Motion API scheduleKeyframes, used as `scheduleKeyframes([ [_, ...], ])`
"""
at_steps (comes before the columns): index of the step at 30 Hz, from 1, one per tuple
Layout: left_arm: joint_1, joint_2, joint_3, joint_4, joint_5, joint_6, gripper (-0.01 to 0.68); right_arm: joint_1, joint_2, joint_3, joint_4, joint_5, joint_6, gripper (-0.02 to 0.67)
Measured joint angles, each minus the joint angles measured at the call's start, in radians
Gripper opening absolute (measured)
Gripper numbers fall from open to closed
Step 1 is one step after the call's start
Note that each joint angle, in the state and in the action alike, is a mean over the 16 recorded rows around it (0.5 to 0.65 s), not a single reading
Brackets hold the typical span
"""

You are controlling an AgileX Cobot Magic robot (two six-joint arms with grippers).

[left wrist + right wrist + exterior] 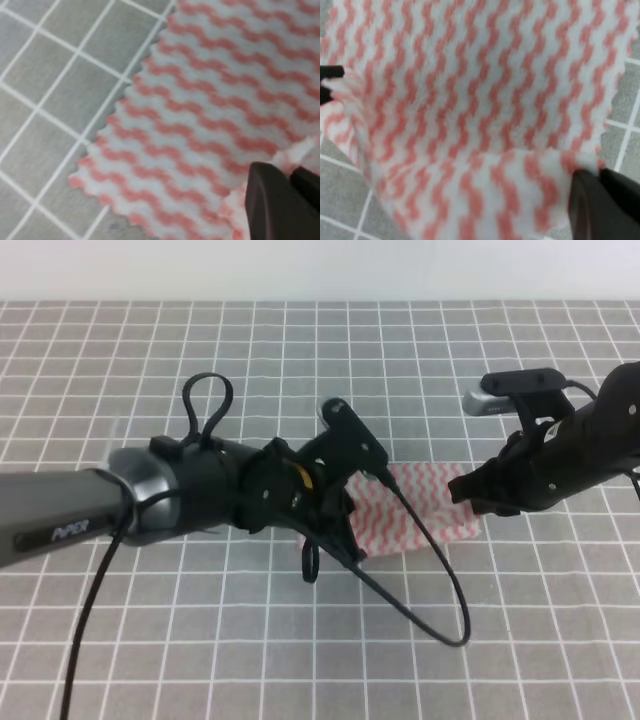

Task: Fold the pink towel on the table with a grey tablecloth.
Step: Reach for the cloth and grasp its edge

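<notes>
I have the small pink-and-white zigzag-striped towel (425, 510) lying near the middle of the table, toward its right half, on the grey tablecloth with thin white grid lines (200, 350). From the high view both black arms lean in over it, one from each side, and most of the cloth's left part is hidden under my left arm's wrist and its looping black cable (440, 585).

My left gripper (282, 200) is pinched shut on the towel's jagged edge: in the left wrist view the dark fingertips (270, 205) sit at the lower right with a bit of frayed pink edge bunched up between and beside them. The rest of the cloth spreads flat away from them, its corner resting on the grey grid.

My right gripper (605, 202) is likewise closed on the towel. In the right wrist view its dark fingertips (585, 205) clamp a lifted fold of the striped cloth, which curls up toward the camera, blurred at close range. At the left edge of that view a dark tip (330, 75) touches the opposite edge of the cloth.
</notes>
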Motion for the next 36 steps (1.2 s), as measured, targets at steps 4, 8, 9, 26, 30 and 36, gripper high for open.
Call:
scheduleKeyframes([
  [4,0.009,0.004,-0.009,-0.001,-0.003,-0.012,0.000,0.000,0.008,0.000,-0.004,-0.012,0.000,-0.015],
  [8,0.017,0.007,-0.013,-0.001,-0.005,-0.022,0.000,0.000,0.020,0.000,-0.008,-0.022,0.001,-0.015],
  [9,0.019,0.008,-0.014,-0.001,-0.006,-0.024,0.000,0.000,0.023,0.000,-0.008,-0.025,0.001,-0.015],
  [26,0.033,0.055,-0.058,-0.002,0.015,-0.025,0.000,0.000,0.048,0.000,-0.007,-0.103,0.003,-0.015],
  [30,0.042,0.058,-0.074,-0.002,0.020,-0.023,0.000,0.000,0.047,0.000,-0.007,-0.123,0.004,-0.015],
  [36,0.053,0.060,-0.087,-0.001,0.025,-0.019,0.000,0.000,0.048,0.000,-0.007,-0.146,0.004,-0.015],
])
